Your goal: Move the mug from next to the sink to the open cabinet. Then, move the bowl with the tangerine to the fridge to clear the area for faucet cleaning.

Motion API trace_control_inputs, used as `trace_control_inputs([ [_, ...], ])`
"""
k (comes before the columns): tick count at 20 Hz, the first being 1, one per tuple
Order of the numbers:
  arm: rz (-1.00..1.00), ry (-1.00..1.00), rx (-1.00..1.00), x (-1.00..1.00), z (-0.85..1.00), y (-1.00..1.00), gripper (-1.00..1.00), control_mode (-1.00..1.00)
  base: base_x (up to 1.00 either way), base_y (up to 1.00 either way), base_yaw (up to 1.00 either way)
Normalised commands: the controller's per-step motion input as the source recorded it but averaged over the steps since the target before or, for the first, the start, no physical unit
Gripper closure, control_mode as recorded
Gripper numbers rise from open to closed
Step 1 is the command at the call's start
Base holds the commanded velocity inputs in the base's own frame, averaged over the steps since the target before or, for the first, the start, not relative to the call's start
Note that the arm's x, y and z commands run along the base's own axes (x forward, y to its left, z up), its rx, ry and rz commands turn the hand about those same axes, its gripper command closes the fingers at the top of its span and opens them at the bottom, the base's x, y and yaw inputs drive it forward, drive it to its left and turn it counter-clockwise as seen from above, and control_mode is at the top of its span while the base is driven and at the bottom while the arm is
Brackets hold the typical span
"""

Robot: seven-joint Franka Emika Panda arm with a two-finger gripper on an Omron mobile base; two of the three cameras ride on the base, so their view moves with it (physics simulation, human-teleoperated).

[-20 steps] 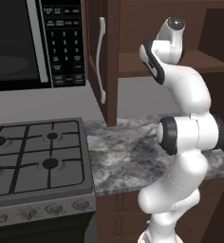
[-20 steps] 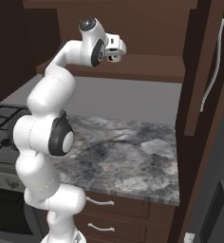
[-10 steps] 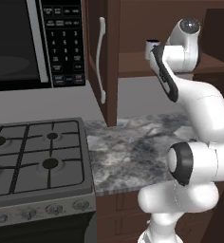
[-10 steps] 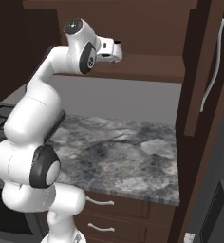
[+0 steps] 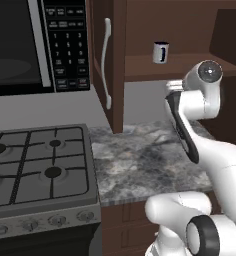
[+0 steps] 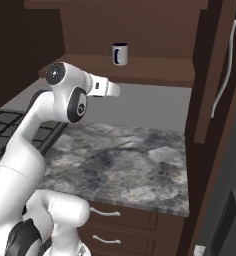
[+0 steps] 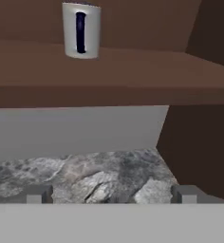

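The small white mug [image 5: 161, 52] [image 6: 120, 53] [image 7: 81, 31] stands upright on the shelf of the open cabinet [image 5: 190, 66] [image 6: 157, 70], its dark handle facing me. The cabinet's brown door with the long silver bar handle [image 5: 106, 62] [image 6: 225, 65] is swung wide. My gripper [image 6: 111, 90] [image 7: 111, 194] hangs below and in front of the shelf, well apart from the mug. It is open, with nothing between its fingertips [image 7: 38, 193]. In the left base view the hand [image 5: 174, 89] sits just under the shelf edge.
A speckled granite counter [image 5: 140, 160] [image 6: 125, 160] lies beneath the cabinet. A gas stove [image 5: 35, 170] adjoins it on the left, under a black microwave [image 5: 20, 45]. Drawers with short handles [image 6: 105, 212] sit below the counter. A dark cabinet side wall [image 7: 199, 142] stands to the right.
The arm has folded down and drawn back from the shelf, lowering the hand below shelf level. The mug stays standing alone on the shelf.
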Motion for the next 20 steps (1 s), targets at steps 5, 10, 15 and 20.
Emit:
trace_control_inputs([
  [5, 0.0, -0.15, 0.0, -0.4, -0.4, -0.02, -1.0, 1.0, -0.6, -0.03, 0.14],
  [10, 0.0, 0.0, 0.0, 0.0, 0.0, 0.0, -1.0, 1.0, -1.0, -0.41, 0.59],
  [15, 0.0, 0.0, 0.0, 0.0, 0.0, 0.0, -1.0, 1.0, -0.87, -0.26, 0.69],
  [20, 0.0, 0.0, 0.0, 0.0, 0.0, 0.0, -1.0, 1.0, -0.72, -0.01, 0.7],
])
